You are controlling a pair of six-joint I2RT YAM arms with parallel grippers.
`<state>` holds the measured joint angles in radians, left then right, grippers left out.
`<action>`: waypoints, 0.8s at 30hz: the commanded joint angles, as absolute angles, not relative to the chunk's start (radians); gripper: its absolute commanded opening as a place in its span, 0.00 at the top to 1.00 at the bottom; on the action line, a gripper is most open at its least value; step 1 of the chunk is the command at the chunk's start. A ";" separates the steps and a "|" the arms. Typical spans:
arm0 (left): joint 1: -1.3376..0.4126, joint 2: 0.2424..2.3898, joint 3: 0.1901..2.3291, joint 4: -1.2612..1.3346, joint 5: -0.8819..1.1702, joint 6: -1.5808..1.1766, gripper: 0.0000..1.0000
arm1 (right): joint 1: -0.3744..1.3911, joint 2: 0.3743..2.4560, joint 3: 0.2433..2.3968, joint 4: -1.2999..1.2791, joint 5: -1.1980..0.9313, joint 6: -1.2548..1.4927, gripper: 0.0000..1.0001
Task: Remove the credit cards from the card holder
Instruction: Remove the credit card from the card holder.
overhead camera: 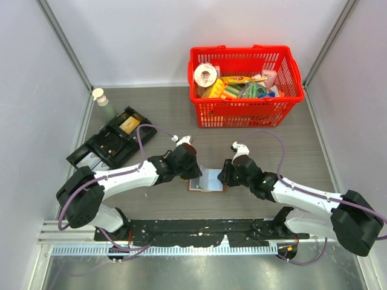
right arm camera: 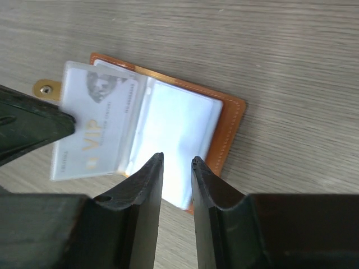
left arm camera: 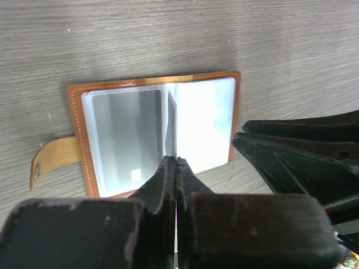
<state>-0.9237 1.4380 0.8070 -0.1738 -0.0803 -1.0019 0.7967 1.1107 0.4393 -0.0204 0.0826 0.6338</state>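
Your card holder lies open and flat on the worktop, at the centre of the overhead view and just above the two arm bases. Its brown cover faces down and the pale inside faces up. In the left wrist view the closing tab sticks out at the lower left of the frame.

Your left claw is pressed fully together. It pinches a clear plastic sleeve that stands up from the holder's spine, seen edge-on in that view. In the right wrist view the same sleeve sits at the left of the frame, raised off the holder. A pale card marked VIP is inside it. You can't tell from these views whether the fingers press on the card itself or only on the plastic.

Your right claw has a narrow gap between its jaws and nothing in it. The tips sit at the lower edge of the holder's right-hand page, and the pale page shows through the gap. Whether the tips touch the page is not clear.

In the overhead view a red basket full of goods stands at the upper right. A black tray lies at the left, with a small bottle just above it. All three are well apart from the holder.
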 commanded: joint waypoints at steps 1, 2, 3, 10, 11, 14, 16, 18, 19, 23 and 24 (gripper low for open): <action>-0.945 1.479 0.929 -0.314 -0.130 -0.894 0.97 | 0.795 1.031 0.394 -0.084 0.236 0.647 0.68; -0.954 1.495 0.958 -0.331 -0.138 -0.882 0.95 | 0.795 1.008 0.387 -0.086 0.256 0.658 0.68; -0.966 1.511 0.983 -0.343 -0.147 -0.873 0.93 | 0.795 0.999 0.371 -0.089 0.261 0.664 0.68; -1.045 1.695 1.124 -0.383 -0.140 -0.833 0.76 | 0.796 0.904 0.339 -0.126 0.321 0.690 0.68; -1.055 1.709 1.144 -0.387 -0.141 -0.833 0.72 | 0.796 0.887 0.336 -0.132 0.330 0.690 0.68; -1.084 1.739 1.175 -0.355 -0.118 -0.838 0.66 | 0.796 0.845 0.324 -0.146 0.339 0.696 0.68; -1.088 1.737 1.166 -0.312 -0.078 -0.854 0.61 | 0.795 0.813 0.316 -0.144 0.341 0.696 0.68; -1.088 1.701 1.129 -0.263 -0.090 -0.873 0.61 | 0.795 0.790 0.310 -0.131 0.324 0.689 0.68; -1.085 1.672 1.105 -0.236 -0.109 -0.880 0.60 | 0.795 0.785 0.308 -0.124 0.298 0.677 0.68; -1.043 1.554 1.016 -0.198 -0.135 -0.911 0.52 | 0.796 0.831 0.311 -0.017 0.186 0.658 0.71; -1.028 1.536 0.990 -0.183 -0.124 -0.920 0.51 | 0.795 0.847 0.313 -0.006 0.148 0.660 0.71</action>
